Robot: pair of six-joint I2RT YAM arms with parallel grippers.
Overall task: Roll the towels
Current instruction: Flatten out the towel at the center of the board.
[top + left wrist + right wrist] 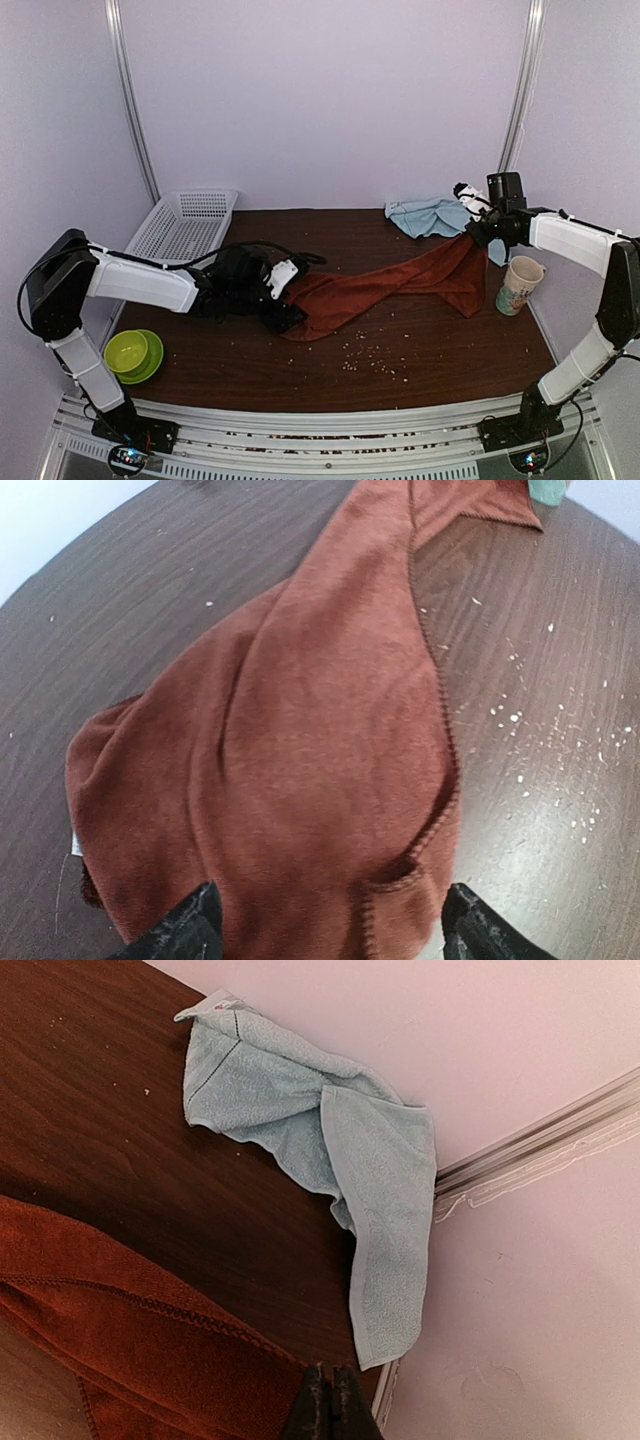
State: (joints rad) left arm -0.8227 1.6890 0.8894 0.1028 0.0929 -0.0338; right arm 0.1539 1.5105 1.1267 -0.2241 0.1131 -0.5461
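The left gripper [335,932] stands spread wide, low over the table [450,350]. The near end of the rust-red towel [320,730] lies between its fingertips [195,928] and straight ahead of them. That end is bunched and folded over itself, with its stitched hem curling just inside the right fingertip. Neither finger closes on the cloth. Pale crumbs [540,740] dot the wood off the gripper's right side.

From there the towel runs away from the left gripper as a long rumpled band, climbing toward the right gripper [473,233]. In the right wrist view that gripper's fingers [332,1405] are pressed tightly together. The red cloth meets them from the left. They seem to pinch its far edge, though the contact itself lies at the frame's bottom edge and is hard to make out.

The light-blue towel [300,1120] lies crumpled ahead of the right gripper and apart from it. It sits against the back wall, with one end trailing down toward the fingers' right side. It does not touch the red towel.
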